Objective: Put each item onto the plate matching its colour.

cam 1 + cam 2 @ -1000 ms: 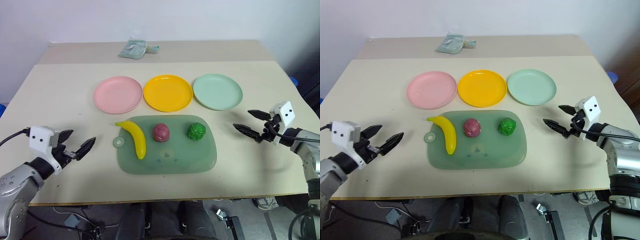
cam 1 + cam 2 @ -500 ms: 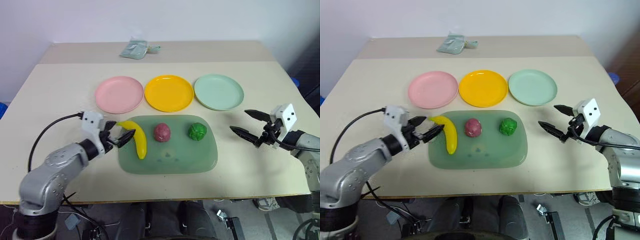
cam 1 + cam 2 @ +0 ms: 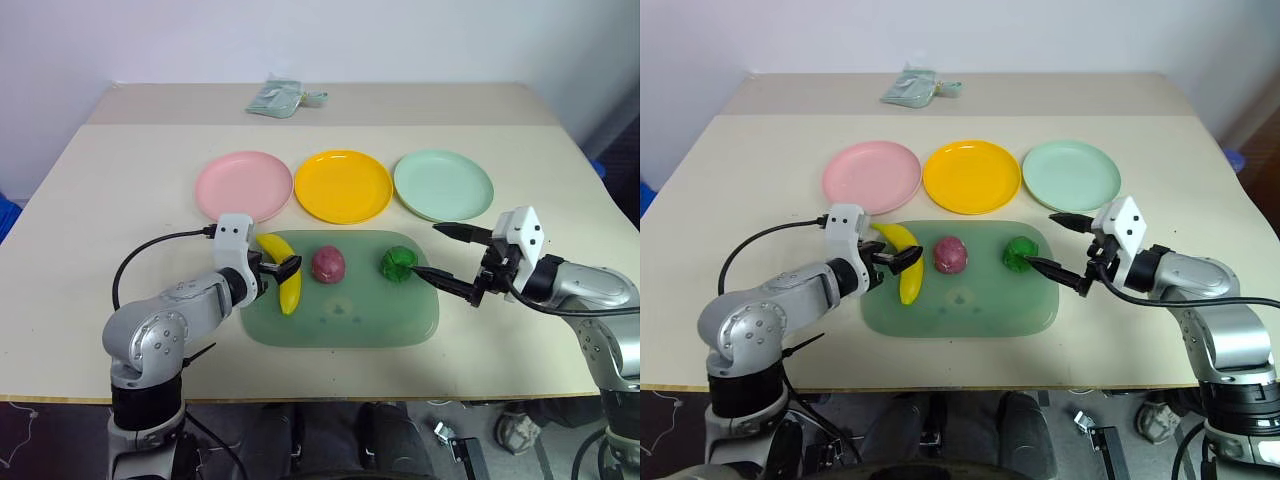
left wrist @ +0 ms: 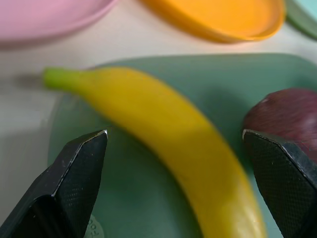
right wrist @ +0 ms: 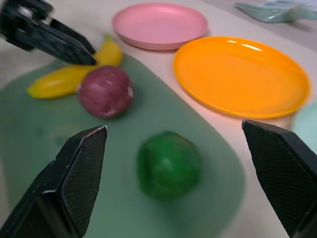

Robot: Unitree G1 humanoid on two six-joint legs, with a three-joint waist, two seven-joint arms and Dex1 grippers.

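Observation:
On the translucent green board (image 3: 340, 310) lie a yellow banana (image 3: 287, 287), a maroon-pink lump (image 3: 328, 263) and a dark green bumpy ball (image 3: 398, 262). Behind the board stand the pink plate (image 3: 244, 186), the yellow plate (image 3: 343, 186) and the mint green plate (image 3: 443, 185), all bare. My left gripper (image 3: 275, 265) is open, low over the banana's stem half, one finger on each side; the left wrist view shows the banana (image 4: 163, 134) between them. My right gripper (image 3: 427, 249) is open just right of the green ball (image 5: 169, 164), pointing at it.
A pale green crumpled packet (image 3: 283, 97) lies at the table's far edge. A black cable (image 3: 140, 262) loops from my left arm over the table. Bare tabletop lies left and right of the board.
My left gripper has swung in from the table's left front to the banana. My right gripper has moved left, up to the green ball. Both stayed open.

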